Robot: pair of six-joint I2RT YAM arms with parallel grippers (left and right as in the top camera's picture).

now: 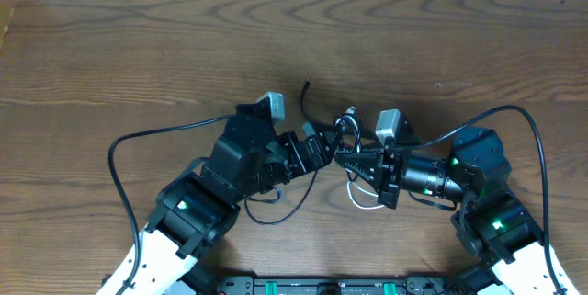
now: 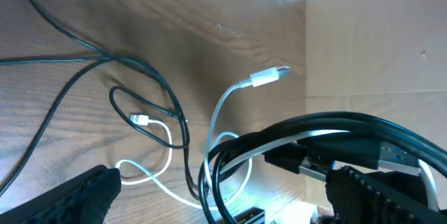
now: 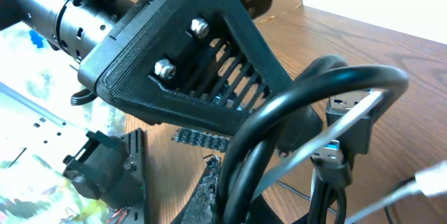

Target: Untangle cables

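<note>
The black cable (image 1: 342,128) and the white cable (image 1: 364,200) lie knotted together at mid-table, between the two arms. My left gripper (image 1: 322,153) stands wide open, its fingers (image 2: 80,195) on either side of the black loops (image 2: 222,172) and the white cable (image 2: 167,189). My right gripper (image 1: 347,159) is shut on a bundle of black cable loops (image 3: 314,95) lifted off the table, and its own fingers (image 3: 213,192) are mostly hidden behind them. A black USB plug (image 3: 349,116) hangs beside the loops. A white plug (image 2: 269,76) sticks up in the air above a small white plug (image 2: 140,119).
Thick black arm cables arc out at the left (image 1: 119,148) and the right (image 1: 535,130). A cardboard wall (image 2: 370,56) stands past the table's far edge. A loose black cable end (image 1: 306,88) points toward the back of the wooden table (image 1: 138,47).
</note>
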